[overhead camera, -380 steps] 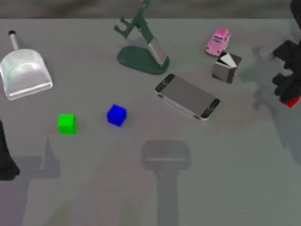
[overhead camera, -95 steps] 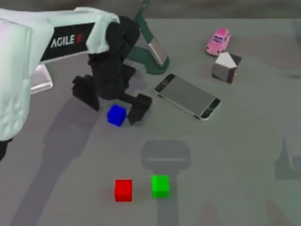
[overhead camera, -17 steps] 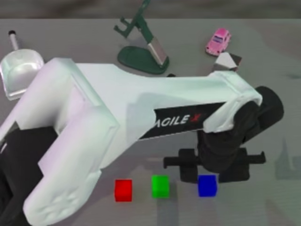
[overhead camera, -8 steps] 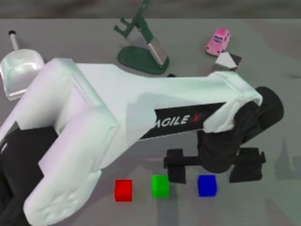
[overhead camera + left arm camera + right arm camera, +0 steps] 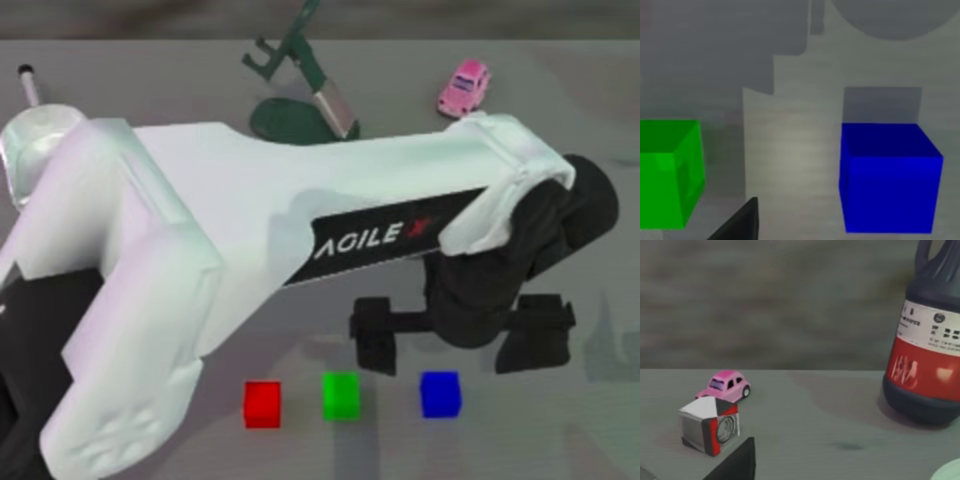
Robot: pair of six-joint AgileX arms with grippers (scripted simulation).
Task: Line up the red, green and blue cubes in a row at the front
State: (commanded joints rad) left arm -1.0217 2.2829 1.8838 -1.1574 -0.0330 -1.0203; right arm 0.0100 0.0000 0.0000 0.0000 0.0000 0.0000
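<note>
Three cubes stand in a row at the front: the red cube (image 5: 262,404) on the left, the green cube (image 5: 341,395) in the middle, the blue cube (image 5: 440,394) on the right. My left gripper (image 5: 456,343) hovers open just behind and above the blue cube, not touching it. In the left wrist view the blue cube (image 5: 890,177) and the green cube (image 5: 667,172) rest apart on the table, and one dark fingertip (image 5: 740,225) shows between them. My right arm is out of the top view; its wrist view shows one dark fingertip (image 5: 735,462), nothing held.
A pink toy car (image 5: 464,88), a green stand (image 5: 300,110) and a clear scoop (image 5: 35,135) sit along the back. My left arm covers the table's middle. The right wrist view shows a grey-and-white block (image 5: 710,427) and a dark bottle (image 5: 930,350).
My left gripper has spread its fingers wider, let go of the blue cube and drawn up and back from it. The blue cube stays in the row.
</note>
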